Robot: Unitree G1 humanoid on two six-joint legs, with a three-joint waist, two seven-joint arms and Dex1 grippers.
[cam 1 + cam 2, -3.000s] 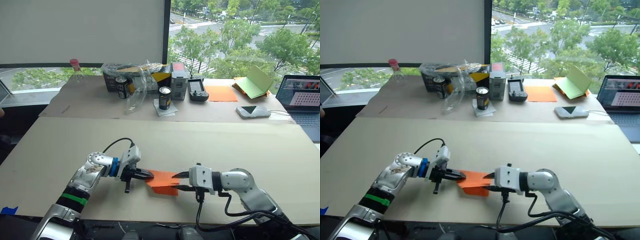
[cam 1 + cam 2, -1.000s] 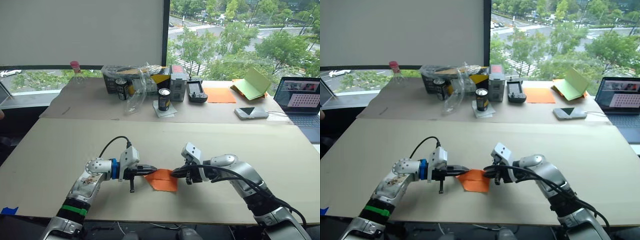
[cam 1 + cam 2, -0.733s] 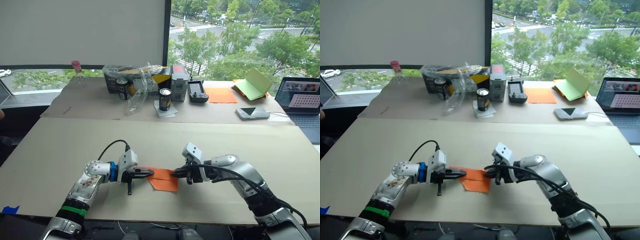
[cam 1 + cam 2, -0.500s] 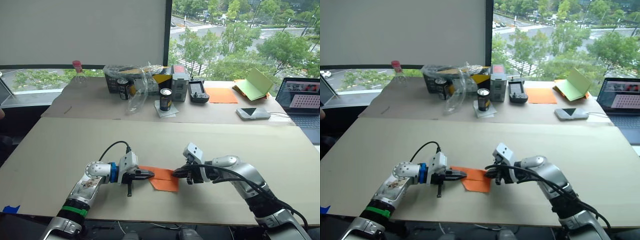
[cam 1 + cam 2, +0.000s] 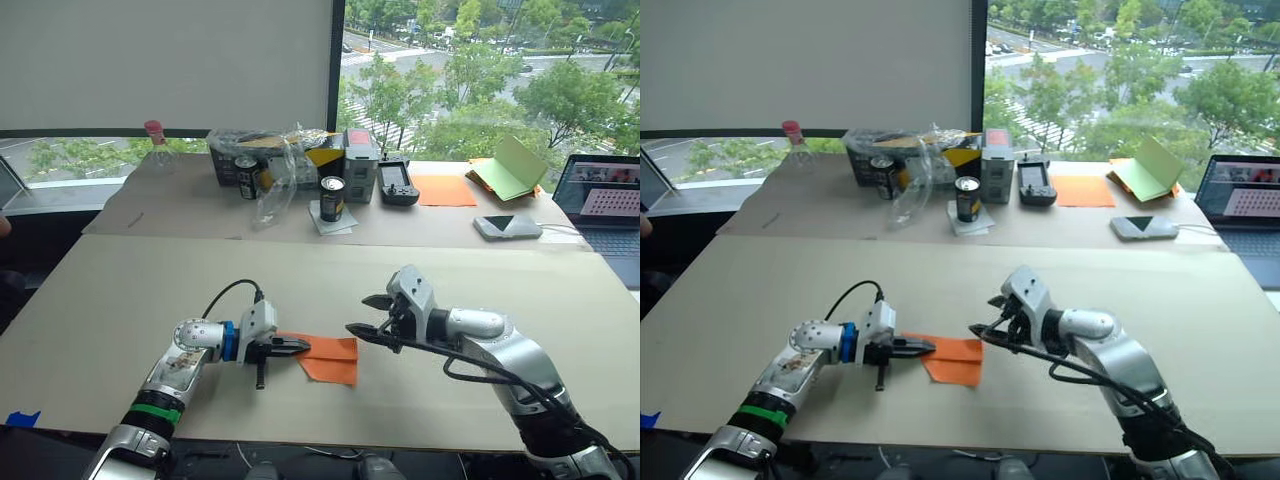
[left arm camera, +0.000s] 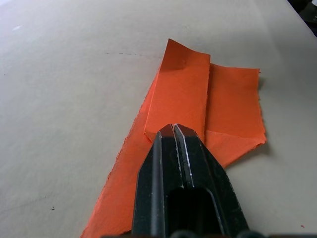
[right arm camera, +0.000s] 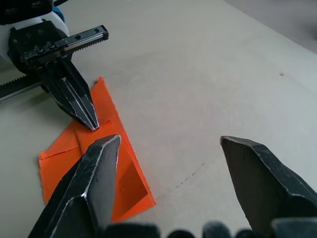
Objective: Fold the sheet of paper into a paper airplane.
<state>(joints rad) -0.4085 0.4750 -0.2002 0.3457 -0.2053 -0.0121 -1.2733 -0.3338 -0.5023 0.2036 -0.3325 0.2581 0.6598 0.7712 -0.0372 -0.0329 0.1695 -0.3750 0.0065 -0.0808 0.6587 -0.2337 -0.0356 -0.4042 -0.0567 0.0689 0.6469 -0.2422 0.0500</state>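
- Left gripper (image 5: 300, 346): both black fingers are pressed together with no gap; the tips bear down on the near-left part of the sheet of paper (image 5: 330, 359), pinning it against the surface (image 5: 420, 270) rather than pinching it between the fingers
- Right gripper (image 5: 365, 317): fingers spread wide, holding nothing, poised in the air just beside the right edge of the sheet and apart from it
- Location of the task item: the sheet of paper lies flat on the near part of the surface, between the two grippers, partly folded
- Shape: in the left wrist view a narrow flap (image 6: 178, 96) is folded over a wider base layer, giving two thicknesses; edges are straight but slightly ragged; one outer corner lifts a little
- Material: thin, bright orange, matt paper; the surface below is a pale beige, smooth board with faint marks
- Handling judgement: very light and limp; it is likely to slide on the smooth surface unless one gripper holds it down
- Handling judgement: it creases permanently and could tear at the ragged edge if pulled hard
- Grasp points: take a free edge or the raised corner on the right side, where a fingertip can get under; keep the pinning point close to the intended fold line
- Background on the far surface: a drink can (image 5: 331, 198), a pale orange sheet (image 5: 443, 190) and a light green booklet (image 5: 512, 166), all well apart from the work area
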